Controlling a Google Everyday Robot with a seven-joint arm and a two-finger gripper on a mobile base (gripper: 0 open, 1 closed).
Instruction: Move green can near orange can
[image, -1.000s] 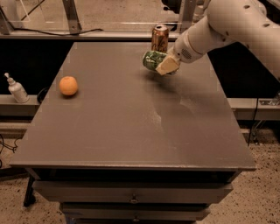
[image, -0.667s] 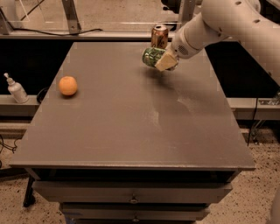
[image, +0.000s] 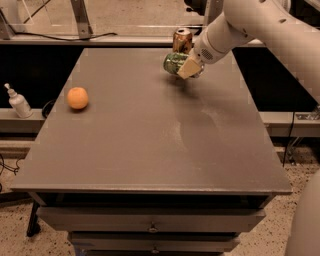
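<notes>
The green can (image: 174, 62) lies on its side in my gripper (image: 187, 68), just above the table near the far edge. The gripper comes in from the upper right on the white arm and is opening around the can; a pale finger (image: 188, 68) covers its right part. The orange can (image: 182, 40) stands upright at the table's far edge, right behind the green can and very close to it.
The grey table (image: 150, 145) has drawers below its front edge. A round orange fruit (image: 78, 98) sits at the left side of the table. A white pump bottle (image: 18, 102) stands on a ledge off the table's left. My white arm (image: 265, 30) spans the upper right.
My gripper has carried the green can a little farther back and left, closer to the orange can. The orange fruit has not moved.
</notes>
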